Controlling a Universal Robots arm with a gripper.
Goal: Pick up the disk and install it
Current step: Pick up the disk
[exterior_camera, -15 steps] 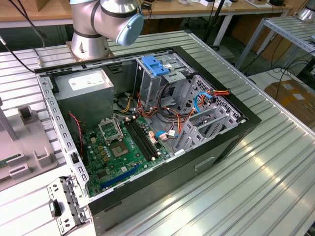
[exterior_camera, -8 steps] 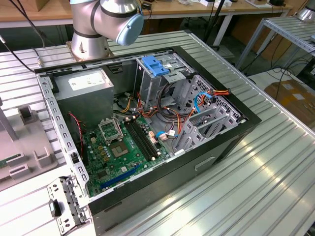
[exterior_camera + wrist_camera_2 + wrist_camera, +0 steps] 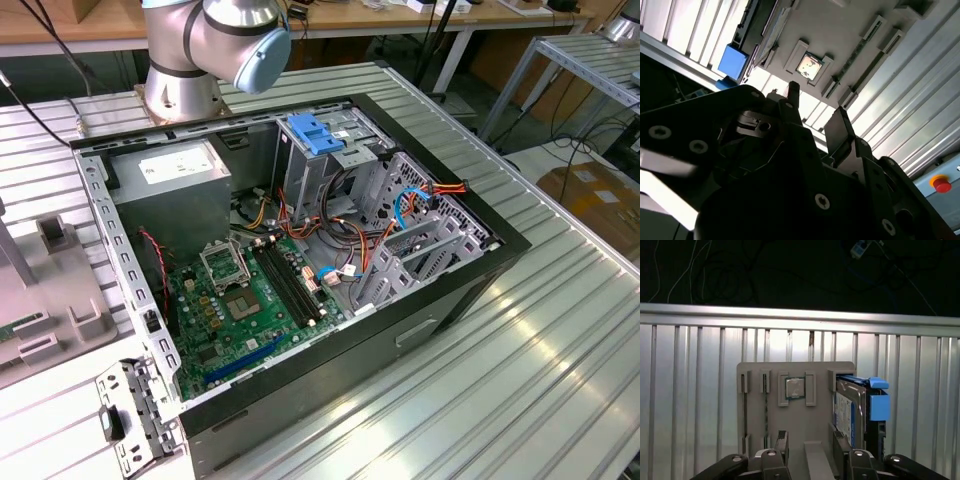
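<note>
Spread and empty, the gripper (image 3: 811,436) hangs above the disk (image 3: 847,412). Its 2 fingers (image 3: 782,440) bracket a bare ridge of the grey holder (image 3: 755,410), not the drive. The disk stands on edge in a slot at 1 end of that holder, just outside 1 finger. Its labelled face is turned toward the middle of the holder, and its blue rails (image 3: 879,402) are on the top edge and outer side. A processor chip (image 3: 795,388) lies in a pocket near the disk, and the holder rests on the ribbed metal table (image 3: 690,390).

To make the pick well, I judge the open gap should be centred across the disk's thickness, with 1 finger on each flat metal face. The fingers should sit square to the slot and clear of the rails, which are plastic and likely to flex. The slot wall stands close against the disk, so a shallow or skewed bite could catch it there. A pull straight along the slot looks safest.

In the exterior view the open computer case (image 3: 500,240) lies on its side with a bare drive cage (image 3: 425,235) inside. The arm (image 3: 215,40) rises behind it. Judging from both wrist views, the wrist points steeply down at the holder.
</note>
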